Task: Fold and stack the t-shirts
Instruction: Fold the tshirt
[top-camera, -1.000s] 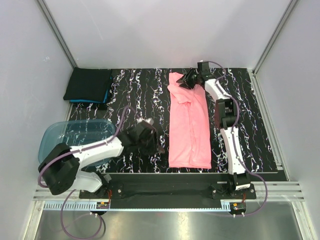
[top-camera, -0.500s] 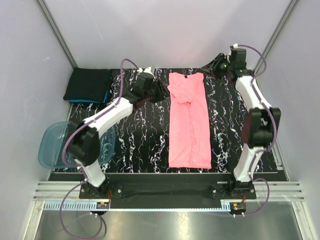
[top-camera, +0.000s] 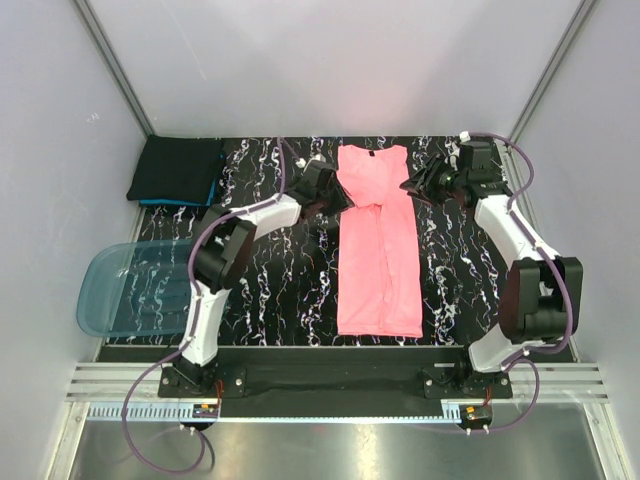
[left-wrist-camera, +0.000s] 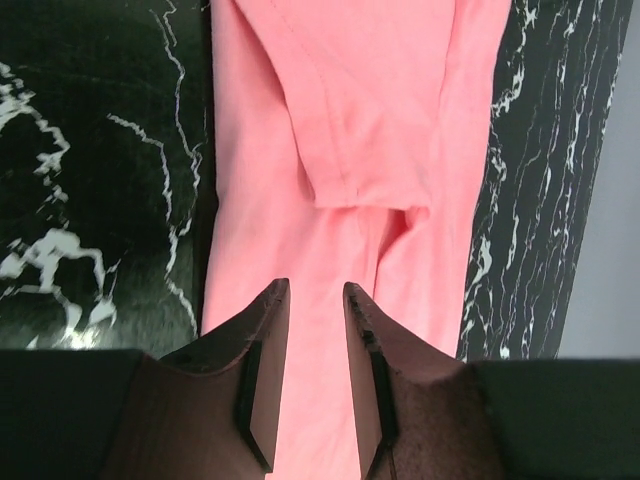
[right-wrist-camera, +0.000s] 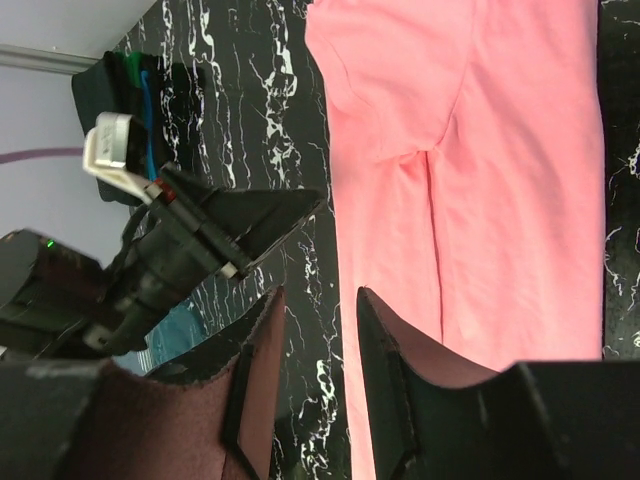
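Swings left gripper (left-wrist-camera: 312, 300) from 8 o'clock up to the salmon-pink t-shirt (top-camera: 378, 250), lying 12-to-6 at centre; parks right gripper (right-wrist-camera: 320, 300) off its collar at 2 o'clock. Leaves both jaws narrowly spread, pinching nothing. Probably readies the crosswise fold.

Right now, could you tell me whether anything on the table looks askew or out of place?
Mostly tidy. The pink t-shirt lies in a neat lengthwise strip, but its tucked sleeves pucker unevenly below the collar. The blue tub juts past the table at its left edge.
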